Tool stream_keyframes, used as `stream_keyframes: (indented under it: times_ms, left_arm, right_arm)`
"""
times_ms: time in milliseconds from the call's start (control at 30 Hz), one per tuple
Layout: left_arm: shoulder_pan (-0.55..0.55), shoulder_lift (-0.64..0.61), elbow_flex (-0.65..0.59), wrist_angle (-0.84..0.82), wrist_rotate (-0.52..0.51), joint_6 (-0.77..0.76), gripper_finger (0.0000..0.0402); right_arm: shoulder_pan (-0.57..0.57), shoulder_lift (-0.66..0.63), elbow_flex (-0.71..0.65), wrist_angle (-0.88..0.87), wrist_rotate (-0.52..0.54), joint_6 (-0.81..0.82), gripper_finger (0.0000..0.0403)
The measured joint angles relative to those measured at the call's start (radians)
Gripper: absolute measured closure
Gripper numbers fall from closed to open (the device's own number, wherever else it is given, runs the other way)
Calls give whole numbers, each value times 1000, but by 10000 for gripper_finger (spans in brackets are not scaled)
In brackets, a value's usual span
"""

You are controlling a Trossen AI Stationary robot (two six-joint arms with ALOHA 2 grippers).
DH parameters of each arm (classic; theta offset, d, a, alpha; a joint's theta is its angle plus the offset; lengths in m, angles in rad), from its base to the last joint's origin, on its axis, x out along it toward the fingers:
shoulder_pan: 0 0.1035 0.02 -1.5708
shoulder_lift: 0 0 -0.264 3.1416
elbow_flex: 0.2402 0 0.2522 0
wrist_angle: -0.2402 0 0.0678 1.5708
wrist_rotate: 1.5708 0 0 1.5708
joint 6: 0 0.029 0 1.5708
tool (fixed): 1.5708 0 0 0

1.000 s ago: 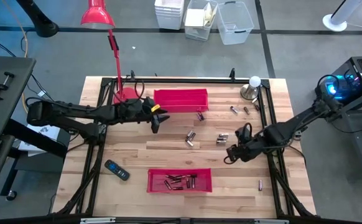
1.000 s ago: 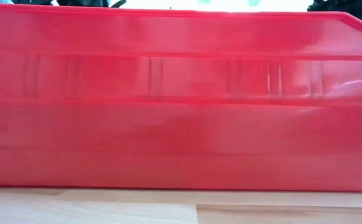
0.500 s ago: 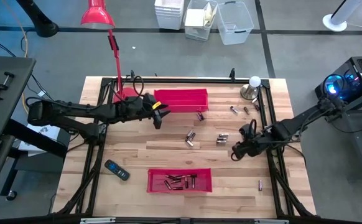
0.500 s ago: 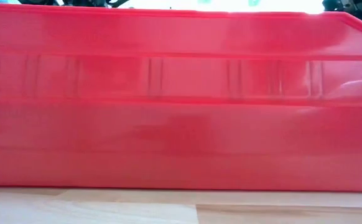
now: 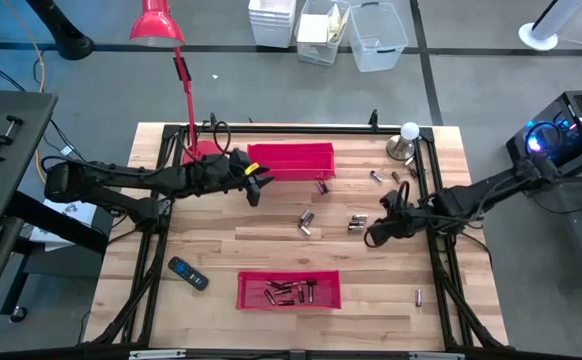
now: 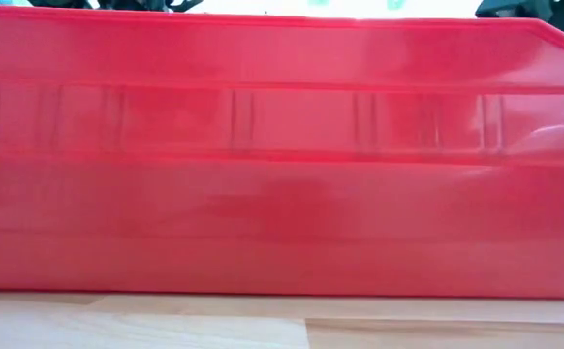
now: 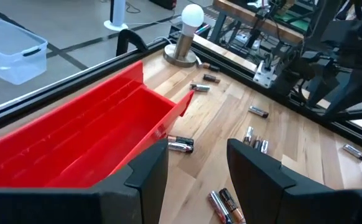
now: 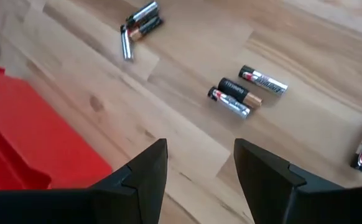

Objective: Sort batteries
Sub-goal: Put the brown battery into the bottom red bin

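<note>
The left gripper was seen left of centre in the high view, beside the upper red tray, its jaws apart and empty. The right gripper was held right of centre, jaws also apart and empty, near loose batteries at the centre. More batteries were lying in the lower red tray.

Our two arms are dark, nearly black, built of slim tubular links with bulkier rounded joints. The left arm carries a yellow mark near its wrist. The right arm has black cable looped at its wrist. Our fingers are matte black, flat, angular and wedge-shaped.
</note>
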Motion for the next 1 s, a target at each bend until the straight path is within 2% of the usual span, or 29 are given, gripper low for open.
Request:
stream_keyframes:
  times_ms: [167,400,600,733,833,1000]
  left_arm:
    - [22,0,0,-2,9,49,245]
    - [81,0,0,-67,156,100,245]
    - [119,0,0,-97,165,210,245]
    - [138,0,0,-99,165,275,245]
    - [150,0,0,-99,165,308,245]
    - [156,0,0,-99,165,340,245]
  right_arm:
    - [-59,1,0,-6,-2,13,222]
    - [-177,5,0,-96,-33,199,222]
    - [-269,96,0,-62,-66,258,222]
    - [-313,217,1,97,-174,138,222]
    - [-338,291,1,147,-249,70,222]
    - [-347,372,1,159,-268,-160,222]
